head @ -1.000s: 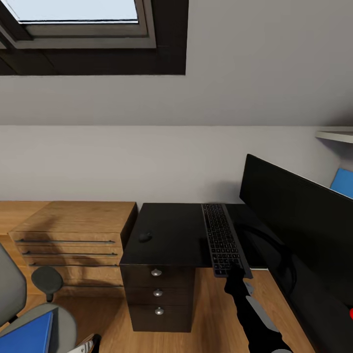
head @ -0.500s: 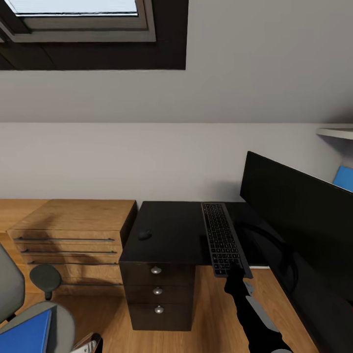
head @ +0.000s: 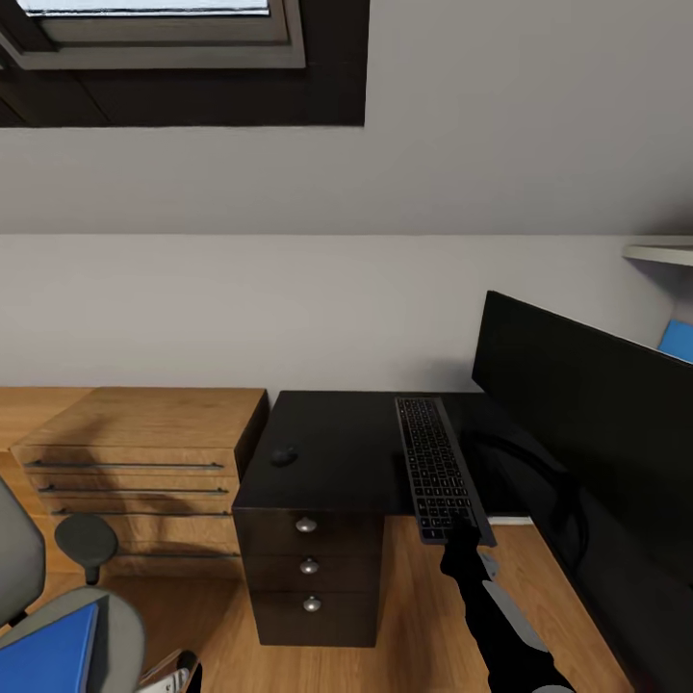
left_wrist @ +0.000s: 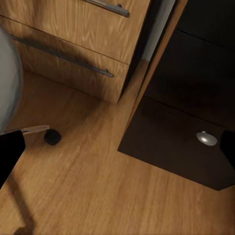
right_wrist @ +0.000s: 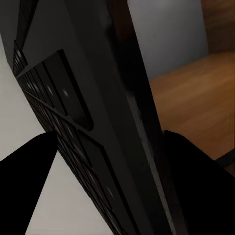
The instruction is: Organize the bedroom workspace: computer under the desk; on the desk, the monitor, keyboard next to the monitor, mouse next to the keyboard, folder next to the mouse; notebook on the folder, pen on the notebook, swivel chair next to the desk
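My right gripper (head: 460,541) is shut on the near end of the long dark keyboard (head: 433,467), which reaches over the glossy black desk (head: 337,452) and overhangs its front edge. In the right wrist view the keyboard (right_wrist: 93,127) sits between the two dark fingers (right_wrist: 29,191). The small black mouse (head: 284,456) lies on the desk's left part. To the right of the keyboard stands the wide black monitor (head: 587,404). At the lower left the blue folder (head: 43,659) lies on the grey swivel chair (head: 19,558). My left gripper (left_wrist: 122,147) hangs open over the wooden floor.
A light wooden dresser (head: 135,452) stands left of the desk's drawer unit (head: 308,568) with round silver knobs (left_wrist: 207,138). A chair castor (left_wrist: 52,137) rests on the floor (left_wrist: 98,196). A blue panel (head: 679,339) shows behind the monitor, under a shelf (head: 659,252).
The camera has moved slightly, so the window and wall have slid up in the picture. The right gripper and the keyboard keep their place; the mouse has not moved on the desk.
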`<state>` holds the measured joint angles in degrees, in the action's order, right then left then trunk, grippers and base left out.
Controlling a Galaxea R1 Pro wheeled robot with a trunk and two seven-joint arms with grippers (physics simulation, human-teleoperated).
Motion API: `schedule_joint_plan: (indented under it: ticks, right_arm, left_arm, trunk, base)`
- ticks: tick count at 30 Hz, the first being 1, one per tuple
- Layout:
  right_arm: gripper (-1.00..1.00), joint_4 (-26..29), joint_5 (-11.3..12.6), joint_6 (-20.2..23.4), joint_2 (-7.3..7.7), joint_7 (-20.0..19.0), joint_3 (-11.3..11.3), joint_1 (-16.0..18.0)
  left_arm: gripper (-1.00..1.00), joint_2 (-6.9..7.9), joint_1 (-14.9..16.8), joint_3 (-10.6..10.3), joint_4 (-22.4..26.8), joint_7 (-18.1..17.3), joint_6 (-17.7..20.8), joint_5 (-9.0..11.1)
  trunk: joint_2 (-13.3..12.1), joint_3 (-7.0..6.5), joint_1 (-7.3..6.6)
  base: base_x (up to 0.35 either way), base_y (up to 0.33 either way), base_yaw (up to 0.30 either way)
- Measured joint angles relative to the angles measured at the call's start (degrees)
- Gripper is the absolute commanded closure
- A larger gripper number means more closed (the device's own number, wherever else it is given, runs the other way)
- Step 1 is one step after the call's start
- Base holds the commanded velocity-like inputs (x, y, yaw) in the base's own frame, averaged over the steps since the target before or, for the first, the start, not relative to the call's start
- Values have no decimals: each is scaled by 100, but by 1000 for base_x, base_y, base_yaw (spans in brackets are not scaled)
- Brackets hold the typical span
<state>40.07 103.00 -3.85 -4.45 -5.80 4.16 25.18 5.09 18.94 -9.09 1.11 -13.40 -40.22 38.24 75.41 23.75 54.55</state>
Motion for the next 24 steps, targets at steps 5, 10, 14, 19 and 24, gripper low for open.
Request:
schedule_joint_plan:
  ticks: [5, 10, 14, 19, 24]
  right_arm:
    - [100, -3, -2, 5, 4, -6, -9, 0]
    - [100, -7, 2, 15, 8, -5, -25, 0]
    - [100, -4, 5, 21, 12, 5, -34, 0]
    - [100, 5, -8, 24, 4, 2, -60, 0]
    - [100, 25, -27, 32, 6, -41, -65, 1]
  left_arm:
    - [-100, 0, 0, 1, 0, 0, 0, 1]
    - [-100, 0, 0, 0, 1, 0, 0, 0]
    - [-100, 0, 0, 0, 0, 0, 0, -1]
    - [-100, -2, 0, 0, 0, 0, 0, -1]
    - [-100, 0, 0, 0, 0, 0, 0, -1]
  trunk:
    - [122, 55, 67]
    - [122, 55, 67]
    - [122, 55, 67]
    - [122, 56, 67]
    - [122, 55, 67]
  base:
    - [0, 0, 0]
    - [0, 0, 0]
    - [0, 0, 0]
    - [0, 0, 0]
    - [0, 0, 0]
